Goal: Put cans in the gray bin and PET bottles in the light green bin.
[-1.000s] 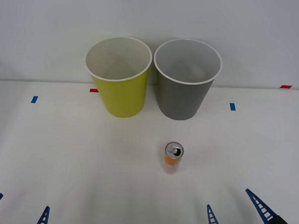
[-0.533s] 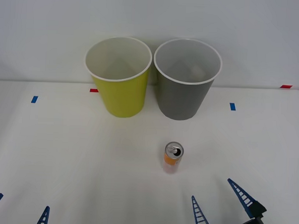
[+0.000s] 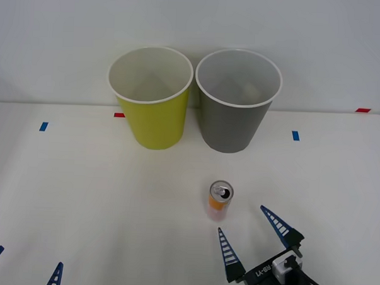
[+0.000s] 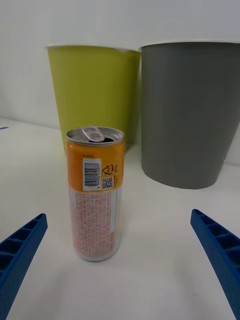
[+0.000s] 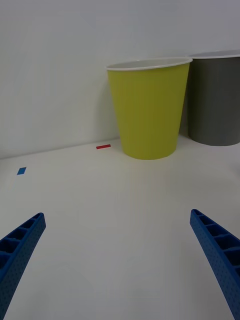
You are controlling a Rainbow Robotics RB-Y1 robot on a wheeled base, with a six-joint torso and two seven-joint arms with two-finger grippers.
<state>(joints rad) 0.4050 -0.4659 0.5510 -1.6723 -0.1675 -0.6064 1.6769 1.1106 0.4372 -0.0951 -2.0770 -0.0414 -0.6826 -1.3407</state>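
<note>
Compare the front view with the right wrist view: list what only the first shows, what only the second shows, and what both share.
Front view alone: the pale insides of both bins, blue and red tape marks on the white table, and the open left gripper at the near edge.

Right wrist view alone: the barcode and printed label on the can's side.

Both: the slim orange-and-white drink can standing upright, the round yellow-green bin, the dark gray bin, and the open right gripper just short of the can.

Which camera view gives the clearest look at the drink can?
The right wrist view: the can stands upright and close, its label, barcode and pull tab visible. The front view shows it from above, mostly its silver top.
</note>
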